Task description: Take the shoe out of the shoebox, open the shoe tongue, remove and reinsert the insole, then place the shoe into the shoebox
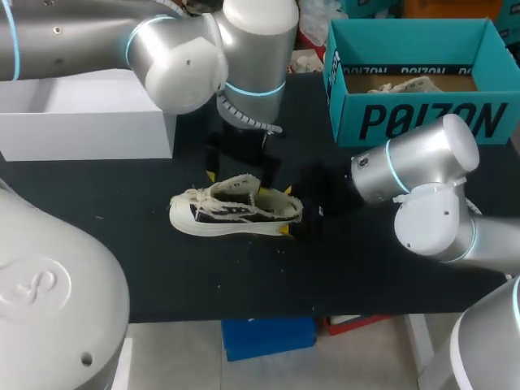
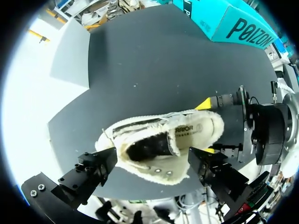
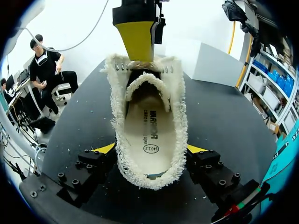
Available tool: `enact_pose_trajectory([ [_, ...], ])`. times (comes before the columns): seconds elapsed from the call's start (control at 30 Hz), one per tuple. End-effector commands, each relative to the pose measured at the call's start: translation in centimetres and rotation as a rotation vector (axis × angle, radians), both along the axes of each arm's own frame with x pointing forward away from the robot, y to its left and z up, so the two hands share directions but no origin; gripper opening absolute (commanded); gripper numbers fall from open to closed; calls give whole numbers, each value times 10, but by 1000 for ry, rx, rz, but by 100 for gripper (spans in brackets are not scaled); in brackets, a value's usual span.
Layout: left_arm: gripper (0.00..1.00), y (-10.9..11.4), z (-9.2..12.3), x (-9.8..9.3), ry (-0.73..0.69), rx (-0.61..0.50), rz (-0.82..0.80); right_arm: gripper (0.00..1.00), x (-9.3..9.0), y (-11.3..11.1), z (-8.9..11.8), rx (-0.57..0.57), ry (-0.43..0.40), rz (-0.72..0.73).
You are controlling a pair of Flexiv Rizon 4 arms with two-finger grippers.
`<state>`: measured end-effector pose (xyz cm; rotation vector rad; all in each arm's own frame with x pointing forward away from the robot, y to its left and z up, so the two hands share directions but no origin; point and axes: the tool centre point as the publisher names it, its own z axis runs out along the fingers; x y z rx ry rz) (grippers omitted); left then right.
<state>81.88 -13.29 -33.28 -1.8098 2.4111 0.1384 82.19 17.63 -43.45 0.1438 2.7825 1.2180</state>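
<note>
Head view: the shoe (image 1: pixel 236 210) sits on the table (image 1: pixel 122 244), with the shoebox (image 1: pixel 422 122) at two o'clock from it. The left gripper (image 1: pixel 237 183), at its twelve, is plainly visible below the wrist; the right gripper (image 1: pixel 285 211) is at three.
Left wrist view: the left gripper's fingers (image 2: pixel 96 170) are spread above the shoe, yellow tips unseen.
Right wrist view: the right gripper's fingers (image 3: pixel 105 148) pinch the heel (image 3: pixel 149 179); the insole (image 3: pixel 149 126) shows.

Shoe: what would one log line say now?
shoe on table outside shoebox | right gripper holds heel | left gripper open over it
</note>
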Motion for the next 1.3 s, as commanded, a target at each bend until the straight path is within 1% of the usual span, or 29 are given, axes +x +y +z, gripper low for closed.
enact_pose_trajectory([
  [0.03, 100, -11, -12, 5, -10, 167, 17, 0, 0, 1, -3, -2, -1, -3],
  [0.43, 100, -10, -30, 4, -1, 216, 122, 0, 0, 1, -3, -2, -1, -3],
  [0.73, 100, -4, -36, -7, 29, 238, 127, 0, 0, 1, -3, -2, -1, -3],
  [1.0, 99, 0, -41, -11, 40, 246, 140, 0, 0, 1, -3, -2, -1, -3],
  [1.03, 90, -1, -42, -12, 42, 246, 141, 0, 0, 1, -3, -2, -1, -3],
  [1.07, 84, -1, -42, -13, 43, 245, 142, 0, 0, 1, -3, -2, -1, -3],
  [1.13, 68, -2, -43, -14, 48, 242, 143, 0, 0, 1, -3, -2, -1, -3],
  [1.2, 54, -3, -43, -16, 52, 240, 143, 0, 0, 1, -3, -2, -1, -3],
  [1.23, 48, -2, -44, -17, 53, 241, 141, 0, 0, 1, -3, -2, -1, -3],
  [1.27, 46, -2, -44, -17, 53, 242, 140, 0, 0, 1, -3, -2, -1, -3],
  [1.3, 41, -1, -45, -17, 53, 244, 140, 0, 0, 1, -3, -2, -1, -3],
])
